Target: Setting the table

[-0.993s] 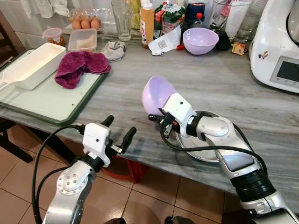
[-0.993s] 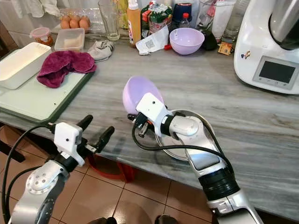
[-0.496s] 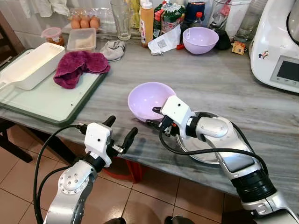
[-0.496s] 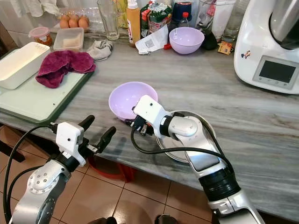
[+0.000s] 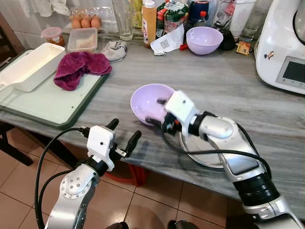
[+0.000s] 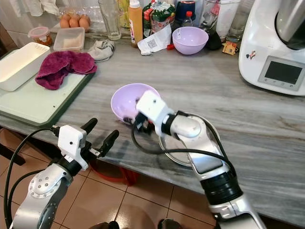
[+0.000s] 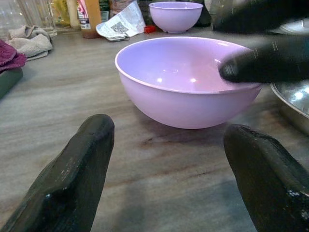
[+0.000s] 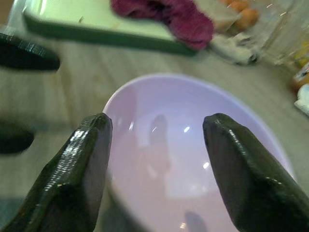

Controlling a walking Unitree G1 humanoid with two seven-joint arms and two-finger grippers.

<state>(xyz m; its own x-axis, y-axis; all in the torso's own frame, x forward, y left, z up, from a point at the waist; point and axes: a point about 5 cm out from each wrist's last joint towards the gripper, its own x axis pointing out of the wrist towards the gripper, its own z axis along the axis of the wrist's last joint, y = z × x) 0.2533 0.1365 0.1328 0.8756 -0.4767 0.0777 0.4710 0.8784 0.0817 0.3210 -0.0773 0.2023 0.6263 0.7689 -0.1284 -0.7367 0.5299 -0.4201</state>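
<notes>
On the far left I see a white oblong plastic tray (image 5: 29, 66) on a pale green board (image 5: 47, 102), with a crumpled magenta towel (image 5: 78, 67) beside it; my left gripper (image 5: 123, 136) hangs just off the counter's front edge, its black fingers spread apart and holding nothing; ahead of it the lilac plastic bowl (image 5: 148, 101) stands upright on the grey marble counter (image 5: 228, 86); my right gripper (image 8: 154, 159) is above the bowl's rim, fingers apart, not gripping; to the right lies a round steel plate (image 5: 205, 152); a second lilac bowl (image 5: 204, 40) stands at the back.
</notes>
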